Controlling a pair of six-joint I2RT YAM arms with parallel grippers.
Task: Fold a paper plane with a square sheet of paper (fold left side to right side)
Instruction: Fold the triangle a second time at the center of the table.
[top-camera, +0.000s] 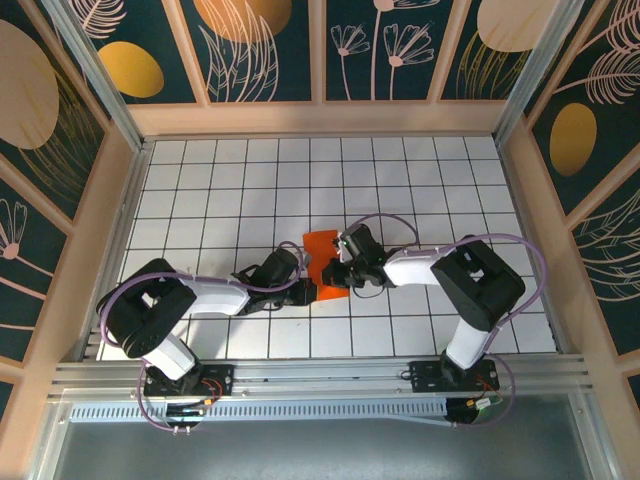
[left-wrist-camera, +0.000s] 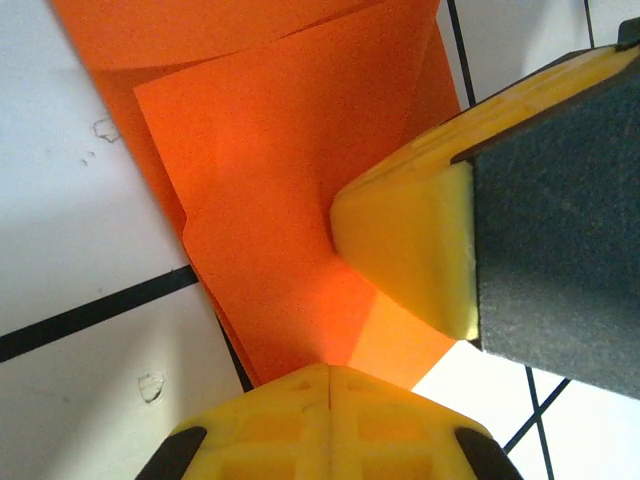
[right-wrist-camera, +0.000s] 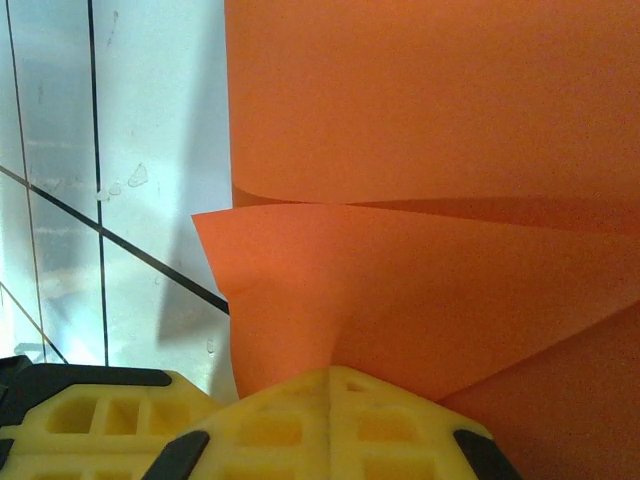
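Note:
The square sheet of paper (top-camera: 322, 250) lies folded in half on the white grid floor, bright orange, with its layers slightly offset. My left gripper (top-camera: 308, 291) is at its near left corner. In the left wrist view its yellow fingertips (left-wrist-camera: 290, 400) meet with the paper (left-wrist-camera: 270, 180) running into their seam. My right gripper (top-camera: 337, 272) comes in from the right over the near part of the sheet. Its fingertips (right-wrist-camera: 380, 405) are closed where the paper (right-wrist-camera: 420, 290) puckers toward them. One right finger (left-wrist-camera: 410, 240) rests on the paper in the left wrist view.
The white grid floor (top-camera: 250, 190) stretches around the paper, walled by wooden frame panels (top-camera: 320, 118). Both forearms lie low across the near rows, left arm (top-camera: 200, 295) and right arm (top-camera: 430, 268). A metal rail (top-camera: 320, 375) runs along the near edge.

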